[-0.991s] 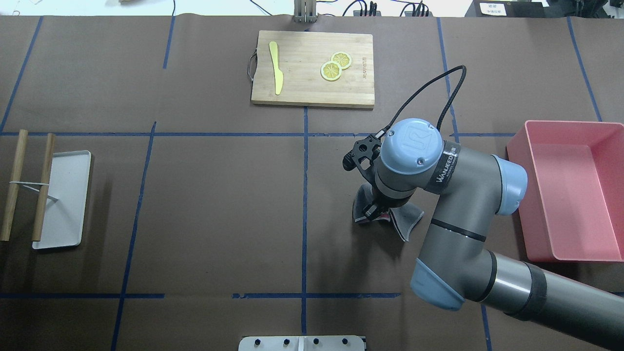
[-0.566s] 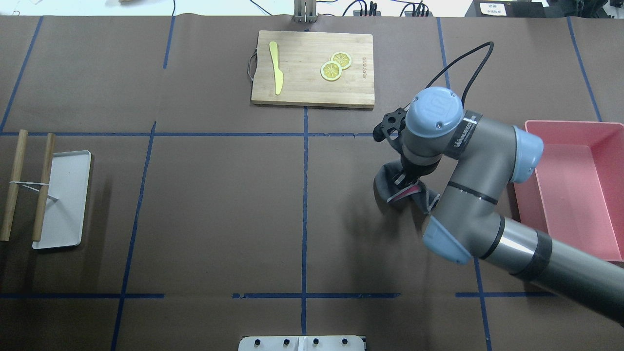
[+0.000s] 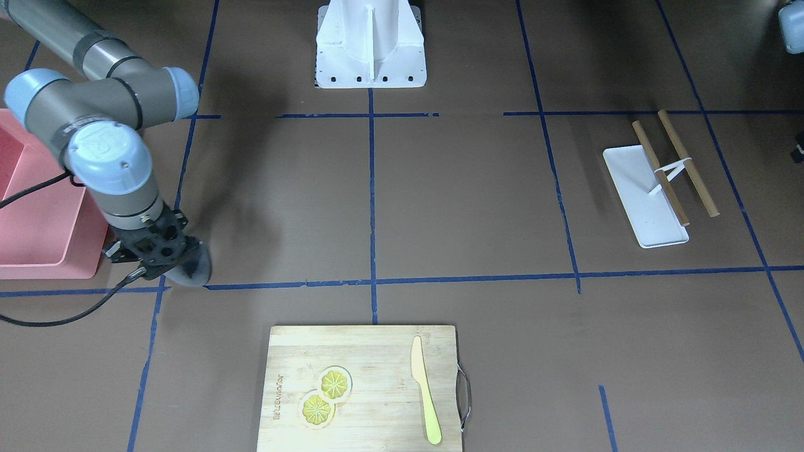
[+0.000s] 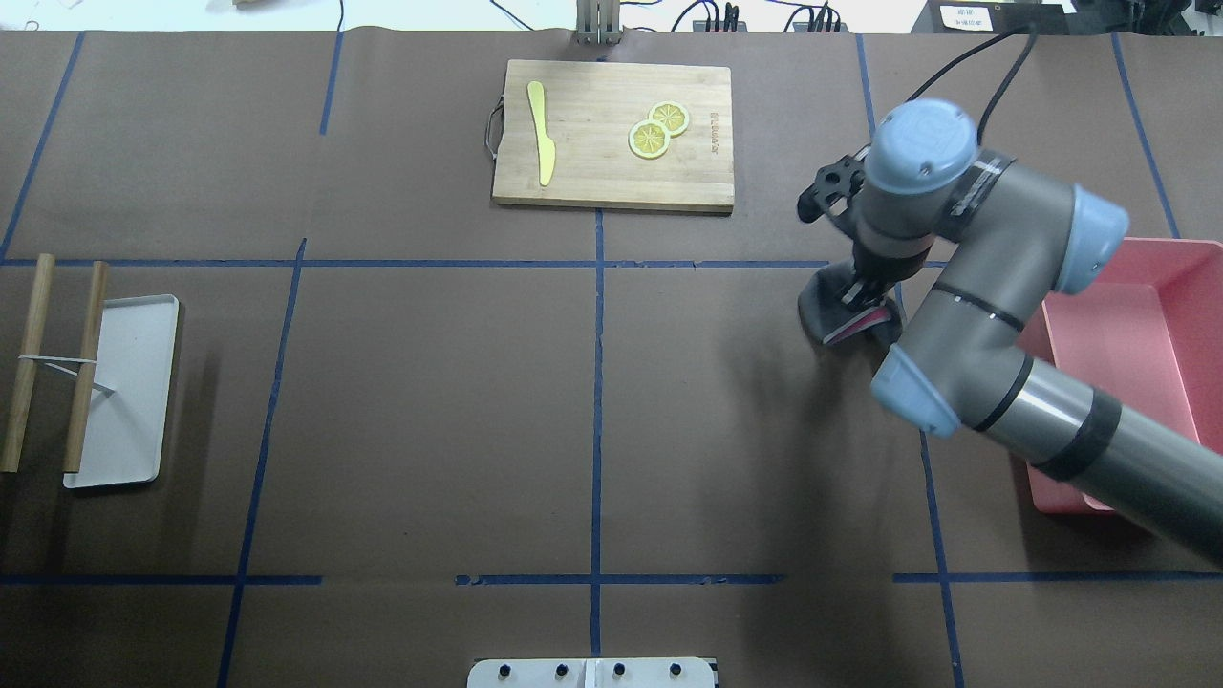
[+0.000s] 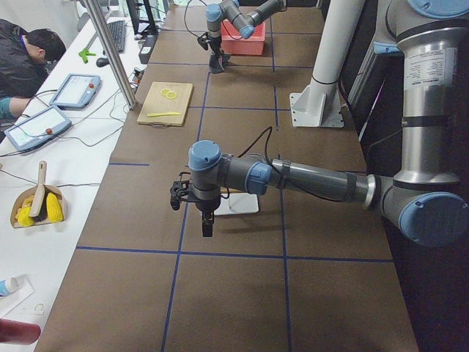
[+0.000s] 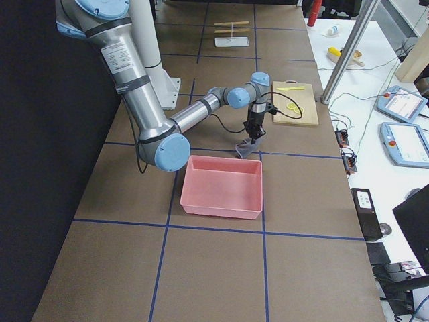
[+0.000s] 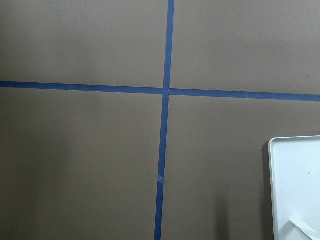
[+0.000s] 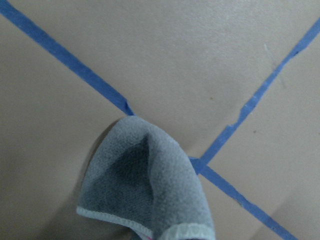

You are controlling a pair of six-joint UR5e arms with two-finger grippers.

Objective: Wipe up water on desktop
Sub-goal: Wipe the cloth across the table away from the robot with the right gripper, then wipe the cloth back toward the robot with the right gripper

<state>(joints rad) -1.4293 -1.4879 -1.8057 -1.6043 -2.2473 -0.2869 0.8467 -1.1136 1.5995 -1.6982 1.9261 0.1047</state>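
We are looking into a robotics lab.
We are seeing two industrial arms, the left arm (image 5: 315, 180) across the middle of the left side view and the right arm (image 4: 994, 287) at the overhead view's right, reaching over a brown desktop (image 4: 430, 401) gridded with blue tape. A white pedestal (image 3: 370, 44) is standing at the front view's top centre. Teach pendants (image 5: 80, 89) are lying on the white bench at the side view's left, where a person (image 5: 22, 55) is sitting.
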